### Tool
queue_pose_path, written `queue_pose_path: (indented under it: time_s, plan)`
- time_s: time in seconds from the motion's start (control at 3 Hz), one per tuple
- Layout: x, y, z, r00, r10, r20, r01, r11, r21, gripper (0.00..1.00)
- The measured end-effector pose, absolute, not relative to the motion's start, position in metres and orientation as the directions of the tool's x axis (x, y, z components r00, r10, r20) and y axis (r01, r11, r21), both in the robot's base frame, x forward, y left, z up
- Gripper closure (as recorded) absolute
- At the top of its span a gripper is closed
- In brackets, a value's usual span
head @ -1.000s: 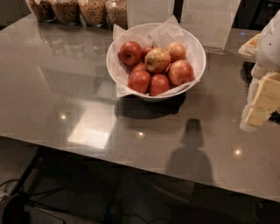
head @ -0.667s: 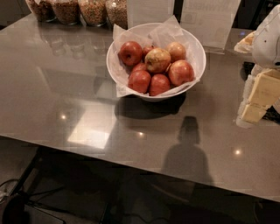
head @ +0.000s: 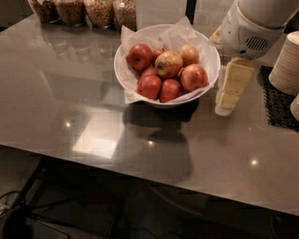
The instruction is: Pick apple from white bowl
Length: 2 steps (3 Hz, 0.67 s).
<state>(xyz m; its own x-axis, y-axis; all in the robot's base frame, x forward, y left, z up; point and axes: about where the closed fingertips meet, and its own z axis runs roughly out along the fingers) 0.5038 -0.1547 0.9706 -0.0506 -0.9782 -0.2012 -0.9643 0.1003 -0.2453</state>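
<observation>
The white bowl [head: 211, 65], lined with crinkled white paper, stands on the grey table at the back centre. It holds several apples. The apple [head: 168, 64], pale yellow-tan, lies on top in the middle, with deep red apples around it. My gripper [head: 227, 99] hangs from the white arm housing [head: 250, 28] just right of the bowl, close to its rim and well above the tabletop. It is beside the bowl, not over the apples, and holds nothing that I can see.
Glass jars of grains [head: 86, 10] line the back left edge. A stack of pale discs [head: 287, 63] and a black mat [head: 280, 102] sit at the right. White cards [head: 161, 9] stand behind the bowl. The table's front edge runs across the lower frame.
My gripper and arm have moved left, from the right edge of the table to right beside the bowl. The bowl and apples have not moved.
</observation>
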Motion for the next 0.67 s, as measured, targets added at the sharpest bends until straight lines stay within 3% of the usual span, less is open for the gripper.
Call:
queue_pose_path:
  time_s: [0.67]
  plan:
    - [0.572, -0.107, 0.97, 0.007, -0.97, -0.244, -0.955, 0.065, -0.288, 0.0]
